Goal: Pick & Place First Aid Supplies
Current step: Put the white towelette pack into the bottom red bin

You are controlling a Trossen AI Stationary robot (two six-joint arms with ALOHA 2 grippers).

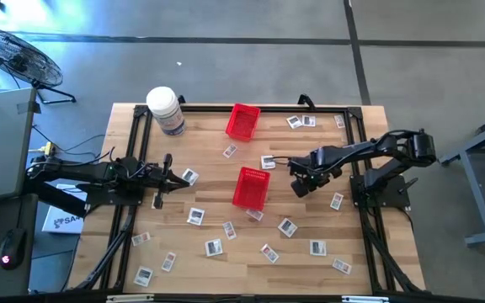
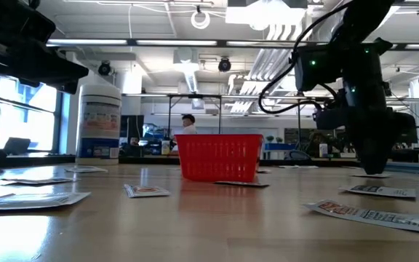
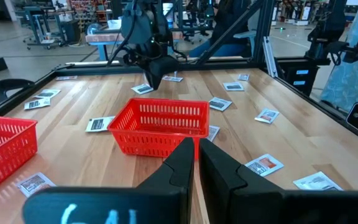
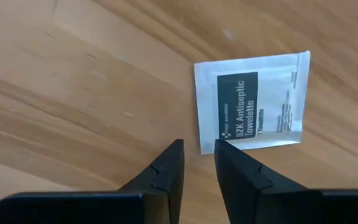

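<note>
Robotics lab, exposed ceiling ducts (image 2: 195,69), workbenches (image 3: 55,22)

**Right arm low over the table's right half, left arm idle at the left edge**

The right arm reaches in from the table's right edge, its links folded and stretched toward the centre, wrist bent so the right gripper (image 1: 301,187) points down at the tabletop. Seen from its own wrist, its two dark fingers (image 4: 166,168) stand slightly parted, a narrow gap between the tips, nothing held between them. The left arm lies low along the left edge, extended toward the middle; the left gripper (image 1: 163,179) faces across the table, fingers (image 3: 182,165) nearly together and empty.
</note>
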